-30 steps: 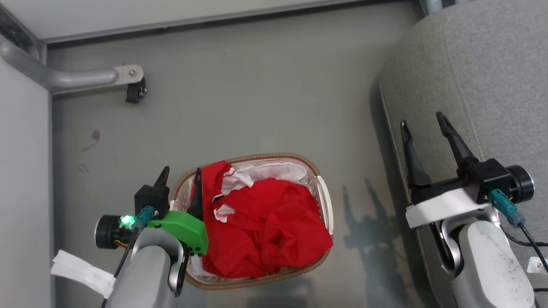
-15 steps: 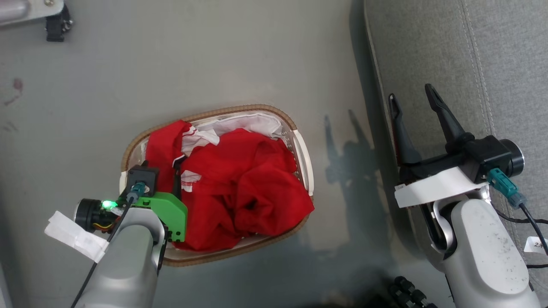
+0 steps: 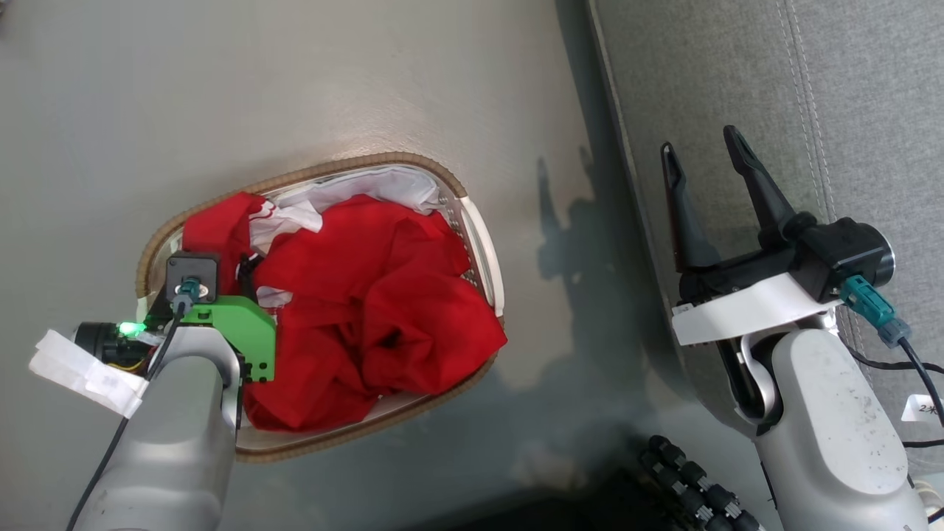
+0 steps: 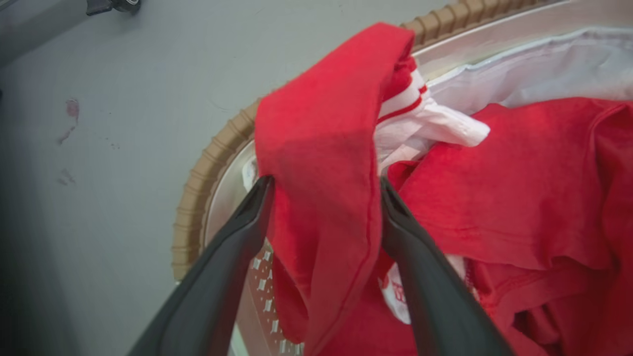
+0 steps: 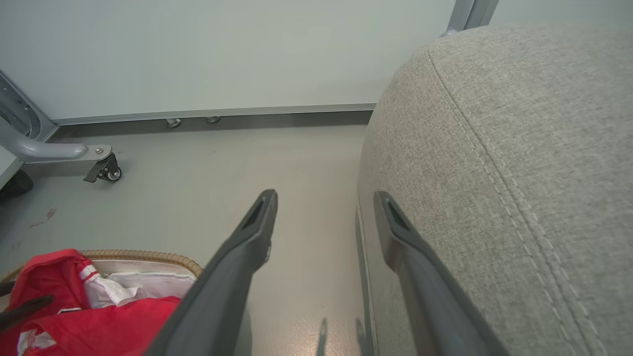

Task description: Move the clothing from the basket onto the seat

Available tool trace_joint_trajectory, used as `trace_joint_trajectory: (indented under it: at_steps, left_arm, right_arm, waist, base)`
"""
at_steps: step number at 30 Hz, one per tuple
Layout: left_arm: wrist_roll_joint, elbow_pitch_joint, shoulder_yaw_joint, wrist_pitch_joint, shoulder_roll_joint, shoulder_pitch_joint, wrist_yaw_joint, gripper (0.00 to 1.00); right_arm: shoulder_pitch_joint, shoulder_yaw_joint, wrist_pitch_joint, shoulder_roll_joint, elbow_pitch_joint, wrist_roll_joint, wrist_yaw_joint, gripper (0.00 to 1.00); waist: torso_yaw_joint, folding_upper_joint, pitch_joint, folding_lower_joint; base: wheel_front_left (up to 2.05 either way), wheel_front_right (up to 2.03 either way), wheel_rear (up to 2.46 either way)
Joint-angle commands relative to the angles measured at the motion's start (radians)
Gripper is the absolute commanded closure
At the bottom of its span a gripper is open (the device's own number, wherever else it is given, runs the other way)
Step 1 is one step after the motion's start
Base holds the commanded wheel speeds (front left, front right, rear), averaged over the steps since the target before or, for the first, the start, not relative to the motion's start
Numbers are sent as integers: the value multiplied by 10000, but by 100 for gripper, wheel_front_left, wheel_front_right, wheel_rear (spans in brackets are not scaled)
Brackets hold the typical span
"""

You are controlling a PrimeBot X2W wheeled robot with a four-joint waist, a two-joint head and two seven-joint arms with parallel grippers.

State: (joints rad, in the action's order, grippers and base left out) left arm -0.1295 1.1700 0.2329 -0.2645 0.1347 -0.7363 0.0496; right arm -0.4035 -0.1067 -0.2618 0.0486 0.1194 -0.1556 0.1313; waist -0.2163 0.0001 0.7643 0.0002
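Red clothing [image 4: 321, 198] — a fold between the left fingers [image 4: 237, 237].

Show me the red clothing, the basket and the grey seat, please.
clothing [image 3: 383, 295]: head view, middle of the red heap.
basket [image 4: 195, 198]: left wrist view, its brown woven rim.
seat [image 3: 870, 88]: head view, its grey upholstered top.

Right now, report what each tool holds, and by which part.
Nothing is clamped. The left tool stands open astride a fold of the bright red fabric clothing in the brown-rimmed white plastic basket; the right tool is open, empty.
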Motion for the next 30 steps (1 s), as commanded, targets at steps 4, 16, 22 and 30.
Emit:
trace_joint_trajectory:
  at_steps: [4,16,22,30]
  left_arm:
    - [-187,263,-117,0,124,-332,276,68]
    - [-388,-56,-32,0,-165,484,-79,100]
    - [-481,-1116,41,-1,-383,1338,-465,100]
    - [-237,-2694,334,-4,-506,2112,-934,100]
  right_arm:
    - [-95,-108,-49,33,18,-161,-10,0]
    - [357,-79,-49,34,272,7,-10,0]
    - [681,191,-49,37,448,350,-10,0]
    - [1358,473,-49,39,713,906,-10,0]
  waist:
    - [-103,-1,-1,-2]
    - [90,-1,-989,-2]
    - [472,-1,-1965,-2]
    - [1116,-1,-3808,-2]
  base:
    - [0,0,0]
    - [0,0,0]
    - [0,0,0]
    - [0,0,0]
